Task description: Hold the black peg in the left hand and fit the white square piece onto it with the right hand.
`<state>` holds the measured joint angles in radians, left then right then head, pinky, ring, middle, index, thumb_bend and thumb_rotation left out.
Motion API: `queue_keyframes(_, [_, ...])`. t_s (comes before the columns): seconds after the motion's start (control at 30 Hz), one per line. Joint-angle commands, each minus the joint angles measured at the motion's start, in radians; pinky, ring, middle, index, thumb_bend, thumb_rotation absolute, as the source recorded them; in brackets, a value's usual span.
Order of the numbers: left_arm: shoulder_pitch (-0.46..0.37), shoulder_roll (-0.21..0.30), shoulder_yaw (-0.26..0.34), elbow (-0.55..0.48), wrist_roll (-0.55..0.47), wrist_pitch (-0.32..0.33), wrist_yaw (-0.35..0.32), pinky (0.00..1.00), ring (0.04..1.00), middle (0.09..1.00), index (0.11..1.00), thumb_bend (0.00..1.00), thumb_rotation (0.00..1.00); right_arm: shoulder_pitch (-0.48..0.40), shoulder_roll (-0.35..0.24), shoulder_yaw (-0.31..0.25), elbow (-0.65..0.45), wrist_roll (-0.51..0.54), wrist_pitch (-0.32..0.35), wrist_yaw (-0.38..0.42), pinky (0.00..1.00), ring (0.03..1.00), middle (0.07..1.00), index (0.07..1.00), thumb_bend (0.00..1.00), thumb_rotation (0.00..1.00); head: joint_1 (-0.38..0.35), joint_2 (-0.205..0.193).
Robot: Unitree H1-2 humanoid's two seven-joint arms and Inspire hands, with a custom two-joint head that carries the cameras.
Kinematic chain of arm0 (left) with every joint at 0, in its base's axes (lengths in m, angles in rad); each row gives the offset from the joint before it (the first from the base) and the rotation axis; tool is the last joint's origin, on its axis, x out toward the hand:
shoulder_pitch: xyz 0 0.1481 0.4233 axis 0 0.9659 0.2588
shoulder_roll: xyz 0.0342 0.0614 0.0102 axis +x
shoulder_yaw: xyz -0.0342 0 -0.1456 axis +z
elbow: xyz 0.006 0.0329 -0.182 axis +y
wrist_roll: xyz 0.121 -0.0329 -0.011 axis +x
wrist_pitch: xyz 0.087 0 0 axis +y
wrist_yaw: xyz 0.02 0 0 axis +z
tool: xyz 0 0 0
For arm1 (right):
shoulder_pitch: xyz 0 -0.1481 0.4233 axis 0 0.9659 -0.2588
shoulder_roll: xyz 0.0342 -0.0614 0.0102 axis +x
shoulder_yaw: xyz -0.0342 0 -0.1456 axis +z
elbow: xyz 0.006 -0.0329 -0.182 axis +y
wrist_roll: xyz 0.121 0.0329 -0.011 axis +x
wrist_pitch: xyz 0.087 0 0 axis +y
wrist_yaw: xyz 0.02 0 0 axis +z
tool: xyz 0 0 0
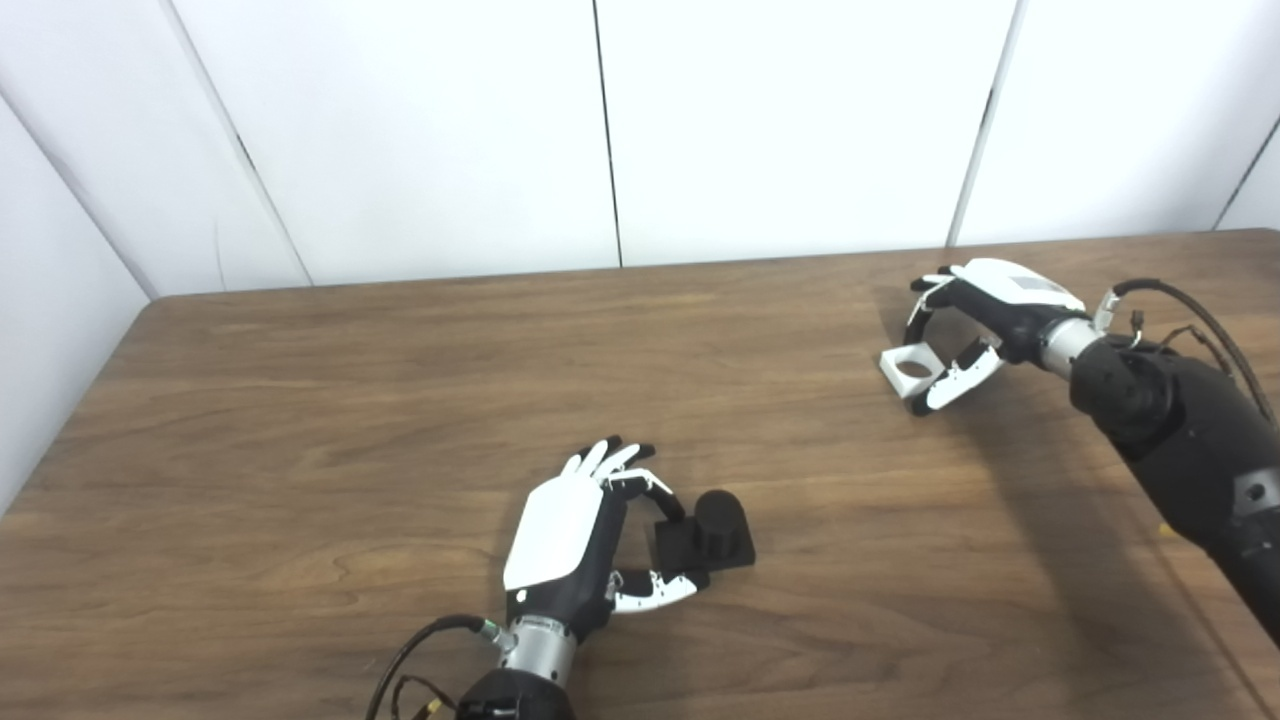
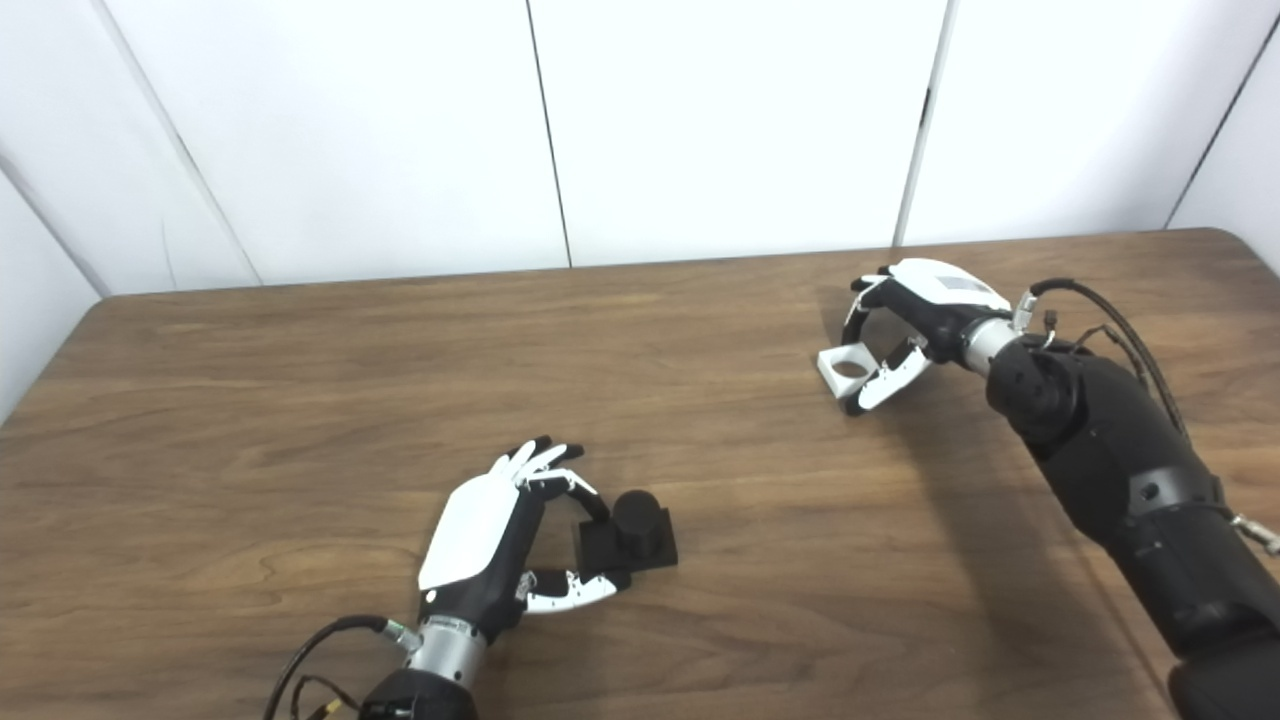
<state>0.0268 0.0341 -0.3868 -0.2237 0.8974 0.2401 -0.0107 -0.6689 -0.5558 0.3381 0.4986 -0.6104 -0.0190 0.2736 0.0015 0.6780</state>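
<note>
On the brown wooden table (image 1: 300, 400), the black peg with its square base and round stub (image 1: 705, 535) is seen resting flat near the front edge, framed by the spread fingers and thumb of the left hand (image 1: 585, 540), though a firm grip cannot be told. Far to the right, the white square piece with a round hole (image 1: 908, 368) is found lying on the wood, bracketed by the right hand (image 1: 975, 320), curled shut around it.
</note>
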Motion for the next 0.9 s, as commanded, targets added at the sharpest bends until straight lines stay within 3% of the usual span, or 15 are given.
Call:
queue_keyframes(0.0, [0.0,0.01,-0.004,0.016,0.021,0.017,-0.015,0.97,0.963,0.883,0.489,0.52,0.06,-0.021,-0.008,-0.004,0.0,-0.01,-0.007,-0.021,0.93,1.0,0.925,0.493,0.53,0.15,0.001,0.001])
queue_keyframes(0.73, [-0.004,0.01,-0.003,0.022,0.022,0.012,-0.005,0.98,0.96,0.878,0.489,0.52,0.06,-0.005,-0.01,-0.005,0.004,-0.009,-0.024,-0.046,0.92,1.0,0.92,0.493,0.51,0.15,0.0,-0.002])
queue_keyframes(0.87, [-0.004,0.011,-0.001,0.022,0.015,0.012,-0.011,0.99,0.968,0.882,0.489,0.52,0.06,0.015,-0.018,-0.027,-0.026,0.008,-0.026,-0.056,0.91,0.995,0.919,0.492,0.52,0.15,0.0,-0.002])
